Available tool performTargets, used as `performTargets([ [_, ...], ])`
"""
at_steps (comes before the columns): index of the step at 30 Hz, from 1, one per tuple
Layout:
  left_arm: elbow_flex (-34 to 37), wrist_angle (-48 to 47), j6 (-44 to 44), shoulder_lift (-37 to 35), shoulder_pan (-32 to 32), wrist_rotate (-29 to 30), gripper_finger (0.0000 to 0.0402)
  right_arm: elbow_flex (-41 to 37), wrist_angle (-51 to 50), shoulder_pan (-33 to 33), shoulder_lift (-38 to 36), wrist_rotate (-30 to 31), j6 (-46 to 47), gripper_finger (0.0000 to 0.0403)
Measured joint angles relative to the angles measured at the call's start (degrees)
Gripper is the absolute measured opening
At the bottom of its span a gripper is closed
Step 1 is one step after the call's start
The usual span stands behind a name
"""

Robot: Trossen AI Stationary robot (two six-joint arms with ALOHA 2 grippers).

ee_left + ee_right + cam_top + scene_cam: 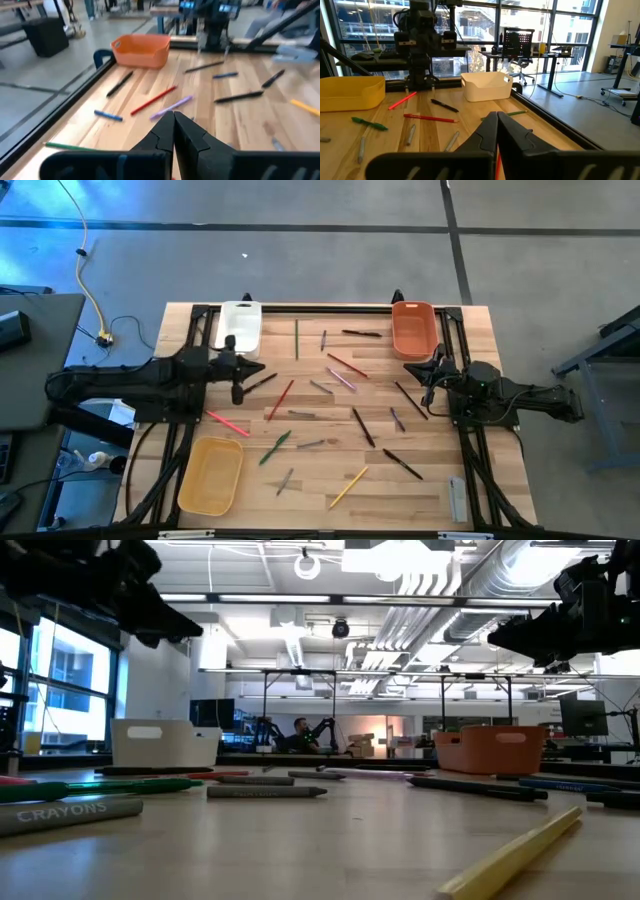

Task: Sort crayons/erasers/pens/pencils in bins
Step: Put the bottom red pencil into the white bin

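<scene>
Many thin sticks lie flat and scattered on the wooden table (330,480): a red one (281,399), a green one (275,447), a yellow one (348,487) and a black one (402,464) among them. The white bin (239,326) stands far left, the orange bin (413,328) far right, and the yellow bin (211,474) near left. My left gripper (250,370) (173,120) is shut, above the table beside the white bin. My right gripper (418,370) (496,120) is shut, above the table beside the orange bin. A thin red strip (497,159) shows in the slit between its fingers. I cannot tell what it is.
A grey flat bar (457,498) lies at the near right corner. Black frame rails (190,320) run along the table's left and right sides. In the low view both arms (100,580) (570,620) hang well above the table.
</scene>
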State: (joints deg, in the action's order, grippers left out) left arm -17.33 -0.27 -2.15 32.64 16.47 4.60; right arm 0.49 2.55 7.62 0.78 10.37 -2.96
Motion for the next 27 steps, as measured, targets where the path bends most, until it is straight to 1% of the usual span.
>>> performTargets([
  [6,-4.8,-1.72,0.18,8.65,0.0,0.05,0.0,0.02,0.0,0.0,0.0,0.0,0.0,0.0],
  [14,-12.58,-11.13,3.8,20.17,-0.02,0.52,0.0,0.0,0.0,0.01,0.0,-0.01,0.0,0.0],
  [19,-16.79,-17.95,7.99,26.17,-0.02,0.81,0.0,0.02,0.0,0.02,0.0,0.0,-0.02,0.0],
  [27,-20.17,-22.22,15.08,33.49,-0.02,0.96,0.0003,0.0,0.0,0.0,0.0,0.0,0.0,0.0],
])
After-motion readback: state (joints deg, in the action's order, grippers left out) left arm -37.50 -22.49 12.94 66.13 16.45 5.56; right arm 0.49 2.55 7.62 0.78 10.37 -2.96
